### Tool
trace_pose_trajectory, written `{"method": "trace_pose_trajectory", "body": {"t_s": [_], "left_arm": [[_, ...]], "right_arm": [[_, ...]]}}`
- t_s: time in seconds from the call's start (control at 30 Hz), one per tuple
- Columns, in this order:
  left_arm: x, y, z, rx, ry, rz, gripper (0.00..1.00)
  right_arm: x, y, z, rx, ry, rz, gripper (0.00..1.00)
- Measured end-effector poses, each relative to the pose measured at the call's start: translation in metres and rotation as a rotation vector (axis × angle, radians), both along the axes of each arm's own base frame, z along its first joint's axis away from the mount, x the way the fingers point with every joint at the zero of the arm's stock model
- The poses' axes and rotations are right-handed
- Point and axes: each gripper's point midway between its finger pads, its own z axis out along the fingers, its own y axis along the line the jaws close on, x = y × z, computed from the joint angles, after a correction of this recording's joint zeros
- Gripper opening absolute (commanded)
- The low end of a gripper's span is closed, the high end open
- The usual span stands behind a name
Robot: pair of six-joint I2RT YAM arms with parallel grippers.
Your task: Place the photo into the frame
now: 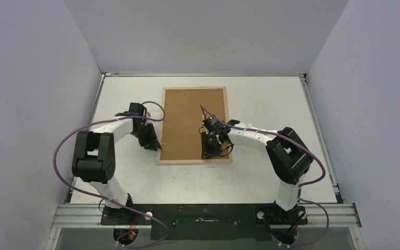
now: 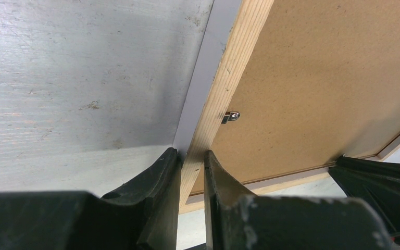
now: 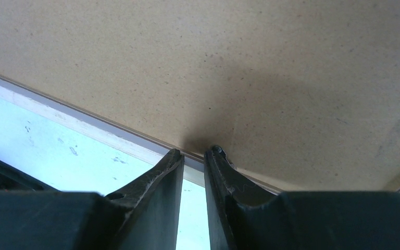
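The frame (image 1: pixel 194 88) lies face down in the middle of the table, its thin pale wood rim (image 2: pixel 229 78) around a brown hardboard sheet (image 1: pixel 187 114) with a small metal clip (image 2: pixel 231 116). The photo is out of view. My left gripper (image 1: pixel 153 145) is shut on the frame's left rim near the front corner; the rim runs between its fingers (image 2: pixel 191 153). My right gripper (image 1: pixel 212 151) stands over the frame's near edge (image 3: pixel 57 117), its tips (image 3: pixel 192 152) narrowly apart at the edge of the hardboard (image 3: pixel 239 62), with nothing seen between them.
The white table (image 1: pixel 271 104) is boxed in by pale walls on three sides. A metal rail (image 1: pixel 203 213) with both arm bases runs along the near edge. The right arm's gripper shows in the left wrist view (image 2: pixel 380 177).
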Motion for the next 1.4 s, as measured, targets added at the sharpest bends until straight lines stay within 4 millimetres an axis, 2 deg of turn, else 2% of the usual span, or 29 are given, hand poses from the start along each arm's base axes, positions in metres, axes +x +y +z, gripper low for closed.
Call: {"method": "trace_pose_trajectory", "body": {"t_s": [0.4, 0.7, 1.0, 1.2, 1.4], "left_arm": [[0.000, 0.000, 0.000, 0.000, 0.000, 0.000, 0.03], [0.000, 0.000, 0.000, 0.000, 0.000, 0.000, 0.03], [0.000, 0.000, 0.000, -0.001, 0.000, 0.000, 0.03], [0.000, 0.000, 0.000, -0.001, 0.001, 0.000, 0.03], [0.000, 0.000, 0.000, -0.002, 0.001, -0.001, 0.03]], "right_arm": [[-0.001, 0.001, 0.005, 0.020, 0.000, -0.007, 0.30], [0.007, -0.008, 0.026, 0.056, -0.052, -0.037, 0.30], [0.010, -0.013, 0.021, 0.030, -0.055, -0.048, 0.30], [0.008, -0.014, 0.007, 0.004, -0.035, -0.044, 0.30], [0.009, -0.013, 0.003, 0.005, -0.032, -0.042, 0.30]]}}
